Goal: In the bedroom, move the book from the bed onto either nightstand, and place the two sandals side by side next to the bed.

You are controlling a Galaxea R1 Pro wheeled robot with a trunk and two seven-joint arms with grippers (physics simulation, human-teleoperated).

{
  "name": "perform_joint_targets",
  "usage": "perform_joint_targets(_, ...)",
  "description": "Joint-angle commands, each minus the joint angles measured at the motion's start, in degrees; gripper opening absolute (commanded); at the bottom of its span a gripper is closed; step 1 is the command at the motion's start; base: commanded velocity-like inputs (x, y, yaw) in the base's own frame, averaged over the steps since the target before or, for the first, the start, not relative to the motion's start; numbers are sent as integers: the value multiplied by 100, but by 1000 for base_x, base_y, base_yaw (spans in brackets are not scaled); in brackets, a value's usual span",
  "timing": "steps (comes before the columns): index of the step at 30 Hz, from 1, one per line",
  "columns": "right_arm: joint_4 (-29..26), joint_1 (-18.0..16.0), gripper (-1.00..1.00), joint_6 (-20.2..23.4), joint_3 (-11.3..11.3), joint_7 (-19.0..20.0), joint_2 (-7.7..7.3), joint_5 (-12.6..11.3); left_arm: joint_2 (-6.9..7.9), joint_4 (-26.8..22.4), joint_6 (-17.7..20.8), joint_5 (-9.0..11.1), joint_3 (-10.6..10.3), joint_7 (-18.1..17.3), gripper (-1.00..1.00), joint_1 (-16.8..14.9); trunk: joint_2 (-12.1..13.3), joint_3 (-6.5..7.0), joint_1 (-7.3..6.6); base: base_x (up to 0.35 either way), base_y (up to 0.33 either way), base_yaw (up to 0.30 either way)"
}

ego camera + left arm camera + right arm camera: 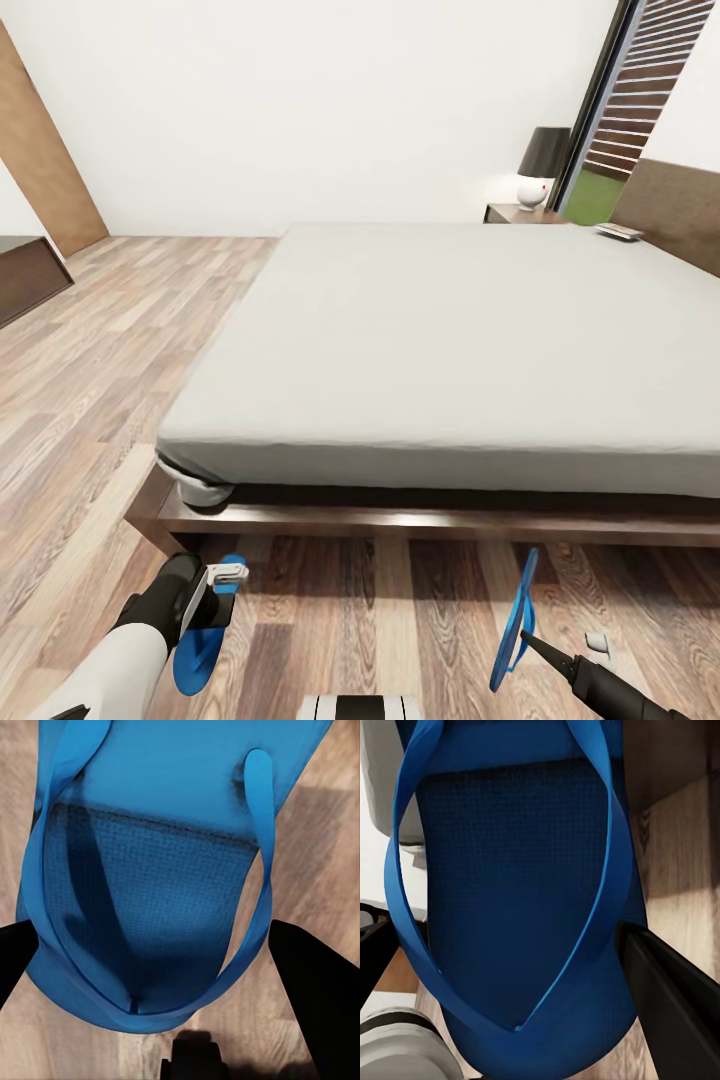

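The bed [450,330], off-white mattress on a dark wood frame, spans the middle of the head view. The book [618,232] lies on its far right corner by the headboard. Behind it stands a nightstand [515,213]. My left gripper [225,590] is low over the floor at the bed's near left corner, shut across a blue sandal [198,648] [157,870]. My right gripper [545,645] holds the other sandal [515,620] [510,907] on edge above the floor in front of the bed. Black fingers [315,1005] [675,1012] flank each sole.
A lamp with a dark shade [543,165] stands on the nightstand, beside a tall black-framed window [600,110]. A brown door [45,160] and a low dark cabinet [25,275] are at the far left. Wood plank floor [380,620] runs along the bed's near side.
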Motion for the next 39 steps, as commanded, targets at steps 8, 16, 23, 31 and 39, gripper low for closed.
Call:
perform_joint_targets(8,3,-3,-100,25,23,19,-3,-34,-4,-3,16,-62,36,-49,-100,-2,-9,-115,12,0,0,0)
perform_joint_targets(16,3,-3,-100,25,23,18,-3,-32,-4,-3,16,-62,43,-49,-100,-3,-19,-292,32,0,0,0)
perform_joint_targets(23,1,-3,-100,16,23,14,-4,-32,-4,-3,16,-62,46,-49,-100,-3,-29,-448,50,0,0,0)
perform_joint_targets(31,3,-3,-100,16,23,12,-3,-32,-4,-2,-546,-56,54,-42,-100,4,-39,-625,71,0,0,0)
perform_joint_targets(39,3,-3,-100,16,23,12,-3,-32,-2,-1,-923,-44,56,-41,-100,21,-50,-802,92,0,0,0)
